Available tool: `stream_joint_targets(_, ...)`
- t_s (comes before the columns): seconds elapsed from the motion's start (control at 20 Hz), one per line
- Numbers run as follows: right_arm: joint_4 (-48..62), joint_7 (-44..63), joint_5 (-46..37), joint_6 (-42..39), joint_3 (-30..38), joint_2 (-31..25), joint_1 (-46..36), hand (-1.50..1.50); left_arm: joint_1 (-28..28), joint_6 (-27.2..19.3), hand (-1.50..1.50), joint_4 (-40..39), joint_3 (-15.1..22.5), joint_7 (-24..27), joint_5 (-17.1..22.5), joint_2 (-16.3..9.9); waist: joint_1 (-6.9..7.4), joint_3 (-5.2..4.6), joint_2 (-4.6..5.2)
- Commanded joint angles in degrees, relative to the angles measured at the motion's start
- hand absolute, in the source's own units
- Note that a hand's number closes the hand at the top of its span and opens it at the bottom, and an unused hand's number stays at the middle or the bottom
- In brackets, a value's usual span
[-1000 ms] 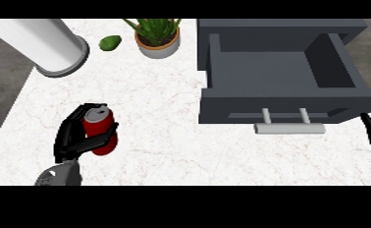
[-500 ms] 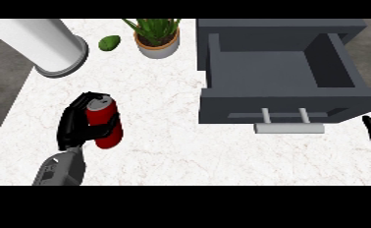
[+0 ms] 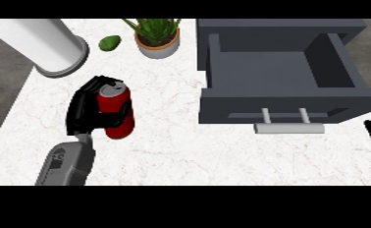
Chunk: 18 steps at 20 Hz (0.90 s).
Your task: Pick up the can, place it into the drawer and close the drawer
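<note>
Can [image 3: 116, 111] | on the counter's left side, pretty much upright | my left hand [image 3: 85, 109] curled round it | drawer [image 3: 279, 77] open, off to the right | right hand's barely showing, can't tell

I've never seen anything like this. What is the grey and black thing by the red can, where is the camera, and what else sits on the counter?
The camera looks down from the robot's head. The grey forearm ends in its black left hand, curled round the red can on the marble counter. At right is a dark drawer, open and empty, with a pale handle. Further back: a potted plant, a small green object and a white cylinder. Only a dark sliver of the right hand shows at the right edge.
</note>
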<state>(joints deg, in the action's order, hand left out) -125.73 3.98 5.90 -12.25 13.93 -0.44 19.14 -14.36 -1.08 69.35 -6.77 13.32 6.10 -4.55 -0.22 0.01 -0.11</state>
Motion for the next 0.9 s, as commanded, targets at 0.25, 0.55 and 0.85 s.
stream_joint_targets(0.25,-1.64,2.28,-1.24,2.44,-1.82,0.36,-1.94,-1.50,-9.30,-4.06,1.50,7.62,4.86,-9.76,-3.76,1.27,-0.07,0.00,0.08)
stream_joint_targets(0.55,-2.61,2.43,0.96,-0.01,1.75,0.00,-0.71,-1.50,-13.84,-10.62,1.50,12.58,11.88,-19.87,-4.98,4.49,-0.25,0.00,0.02)
stream_joint_targets(0.85,1.62,-0.11,2.07,-1.22,4.07,-0.91,-1.78,-1.50,-23.31,-18.45,1.50,10.93,18.27,-25.35,-6.85,4.53,-0.44,0.02,0.09)
